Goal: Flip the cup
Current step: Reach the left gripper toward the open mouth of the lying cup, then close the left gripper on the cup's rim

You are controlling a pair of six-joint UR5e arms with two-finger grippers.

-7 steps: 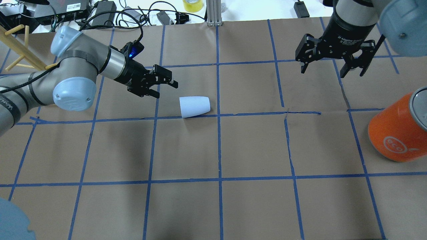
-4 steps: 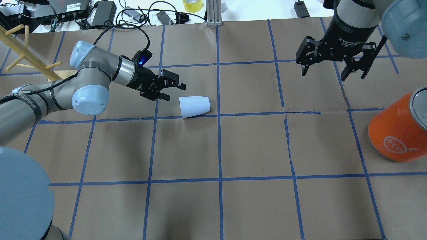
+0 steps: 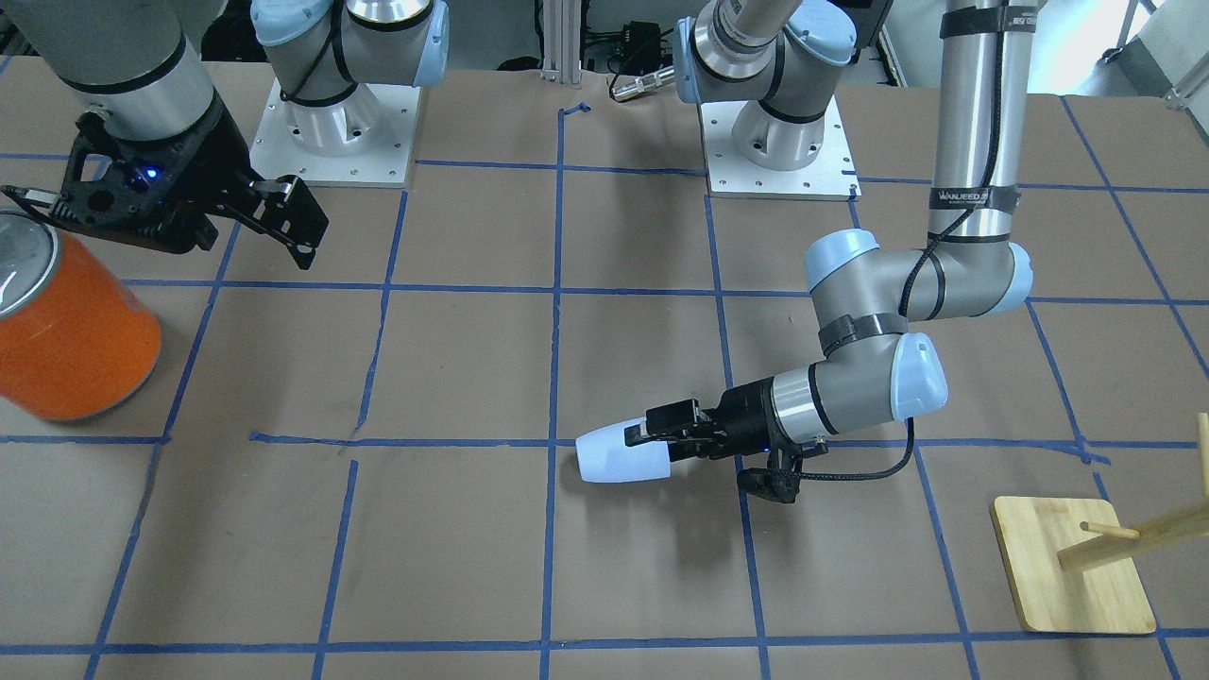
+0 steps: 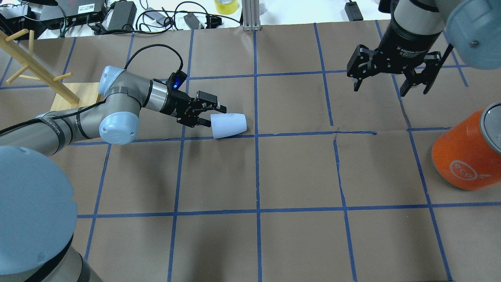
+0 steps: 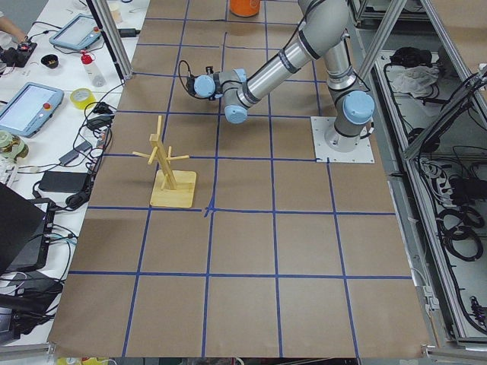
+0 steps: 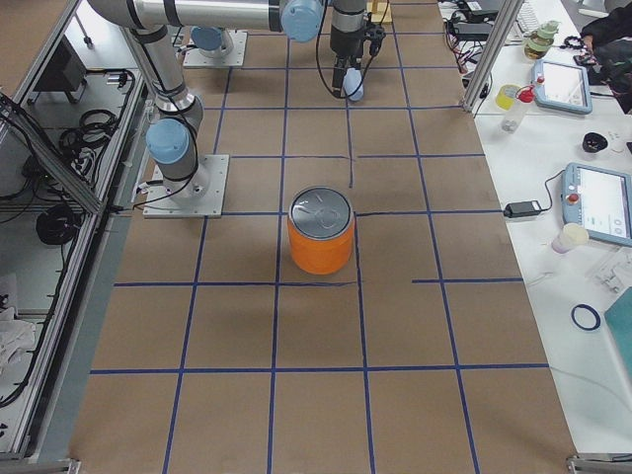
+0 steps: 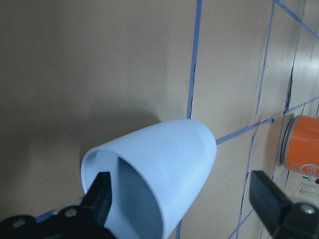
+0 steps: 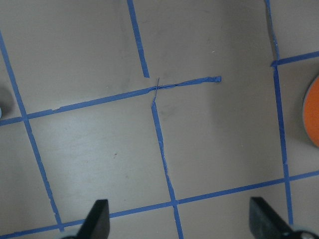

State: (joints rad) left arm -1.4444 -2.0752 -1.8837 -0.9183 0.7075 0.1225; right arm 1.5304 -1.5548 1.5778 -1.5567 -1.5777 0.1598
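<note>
1. the cup point(image 4: 231, 125) lies on its side on the surface point(image 4: 297, 172), well apart from the orange can point(image 4: 465, 152). its closed base points toward the can and its open mouth points away from it.

2. the left end effector point(image 4: 206, 114) sits low at the cup's mouth, on the side away from the can. its fingers are apart and straddle the rim. in the left wrist view, one finger point(image 7: 99, 199) is inside the mouth and the other is outside the wall, with a visible gap between that outer finger and the cup (whether the inner finger touches the inside wall cannot be told).

3. the right end effector point(image 4: 390, 87) hangs above the surface near the can. its fingers are spread wide and hold nothing; the right wrist view shows only taped brown paper between them.

4. the can stands upright, silver top up.

5. a wooden rack point(image 4: 74, 96) stands well apart from the can, beyond the cup and the left arm.
</note>
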